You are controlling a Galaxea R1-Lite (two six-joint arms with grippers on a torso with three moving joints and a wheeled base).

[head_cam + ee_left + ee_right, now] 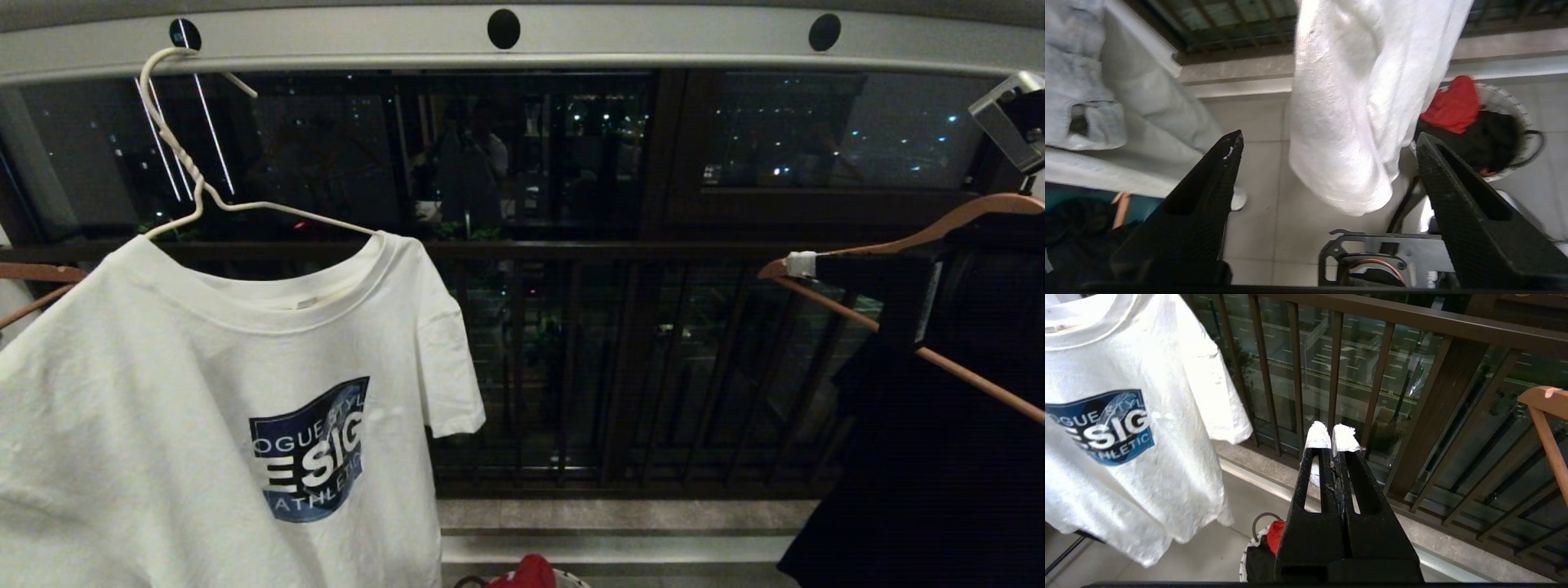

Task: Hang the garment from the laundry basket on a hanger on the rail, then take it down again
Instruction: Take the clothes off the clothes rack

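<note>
The white garment (204, 392) with its dark blue chest graphic hangs on the white wire hanger (188, 175). The hanger's hook sits in a hole of the pale grey rail (571, 37). Only my right gripper shows in the head view. My left gripper (1329, 136) is open and holds nothing; the garment's lower part (1355, 102) hangs beyond its fingers, apart from them. My right gripper (1334, 433) is shut on nothing, to the right of the garment (1126, 437), pointing at the balcony bars. The laundry basket (1504, 96) stands on the floor below, also seen past the right gripper (1249, 551).
A brown wooden hanger (898, 245) carrying a large black garment (939, 457) hangs at the right. The dark balcony railing (571, 249) runs behind. A red cloth (1453, 106) and dark clothes lie in the basket. A pale grey garment (1077, 81) hangs left of the shirt.
</note>
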